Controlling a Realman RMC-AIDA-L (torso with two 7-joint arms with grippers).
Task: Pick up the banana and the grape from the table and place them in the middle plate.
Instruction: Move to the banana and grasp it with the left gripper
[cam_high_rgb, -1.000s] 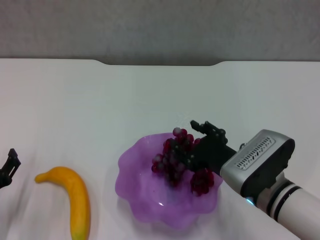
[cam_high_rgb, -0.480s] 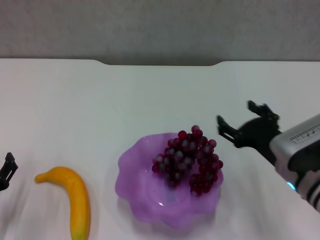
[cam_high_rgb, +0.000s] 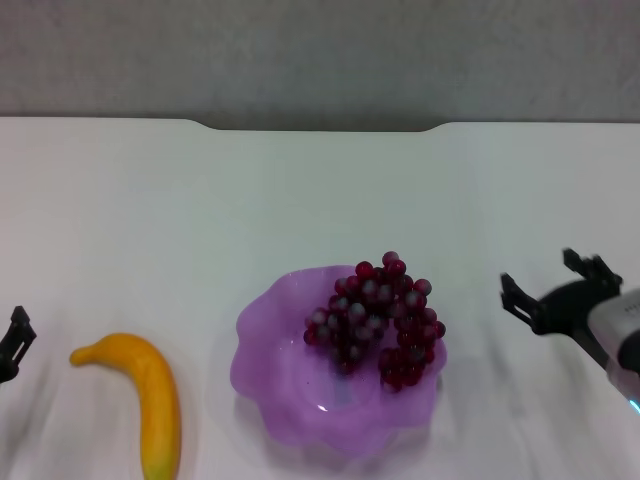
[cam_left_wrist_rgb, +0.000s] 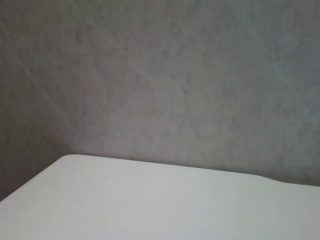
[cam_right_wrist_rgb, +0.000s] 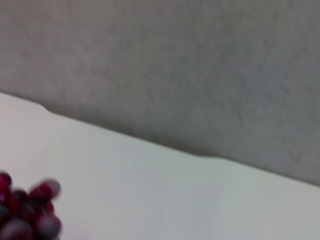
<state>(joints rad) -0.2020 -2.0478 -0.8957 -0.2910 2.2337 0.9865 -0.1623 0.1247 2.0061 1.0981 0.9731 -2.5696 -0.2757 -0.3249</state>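
Observation:
The grape bunch (cam_high_rgb: 378, 318) lies in the right half of the purple scalloped plate (cam_high_rgb: 275, 345) at the front middle of the white table (cam_high_rgb: 300, 200). A corner of the bunch also shows in the right wrist view (cam_right_wrist_rgb: 25, 212). The banana (cam_high_rgb: 145, 395) lies on the table to the left of the plate, its tip toward the front. My right gripper (cam_high_rgb: 552, 287) is open and empty, to the right of the plate and apart from it. Only a tip of my left gripper (cam_high_rgb: 12, 340) shows at the left edge, left of the banana.
The table's far edge has a notch (cam_high_rgb: 320, 127) in front of a grey wall. The left wrist view shows only a table corner (cam_left_wrist_rgb: 150, 200) and the wall.
My right gripper has let go of the grape bunch in the plate and drawn back to the right, away from the plate. The bunch stays in the plate. The left gripper has barely moved.

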